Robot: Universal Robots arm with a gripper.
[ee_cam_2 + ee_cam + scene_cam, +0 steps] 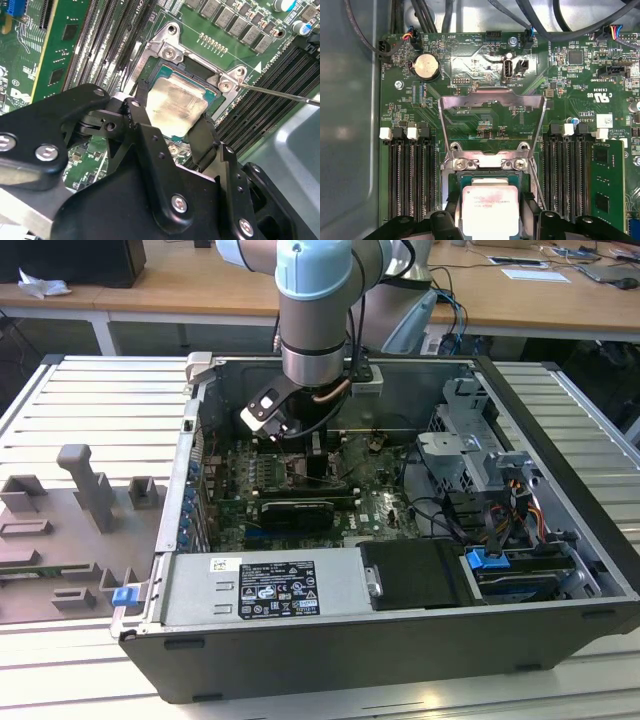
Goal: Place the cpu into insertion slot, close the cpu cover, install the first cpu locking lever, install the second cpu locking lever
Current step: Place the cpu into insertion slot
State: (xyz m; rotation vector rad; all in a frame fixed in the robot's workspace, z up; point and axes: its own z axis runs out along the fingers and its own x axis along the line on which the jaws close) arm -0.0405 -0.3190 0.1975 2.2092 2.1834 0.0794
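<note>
My gripper (172, 114) reaches down into the open computer case (330, 670), over the motherboard. Its two black fingers (141, 107) stand open on opposite sides of the cpu (176, 106), a flat square chip with a dull silver top. The cpu sits level in, or just above, the insertion slot (167, 51); I cannot tell which. In the first wrist view the cpu (490, 207) lies between the gripper's (490, 215) fingers, with the slot's silver frame (487, 162) beside it. The cpu cover (492, 100) is swung back, open. A thin wire locking lever (280, 93) stands free beside the slot.
Black memory slots (410, 180) run on both sides of the socket. Cables (450, 515) and a drive cage (480, 455) fill the exterior view's right of the case. A power supply (265, 590) lies along the front. A grey fixture block (85, 490) stands outside on the exterior view's left.
</note>
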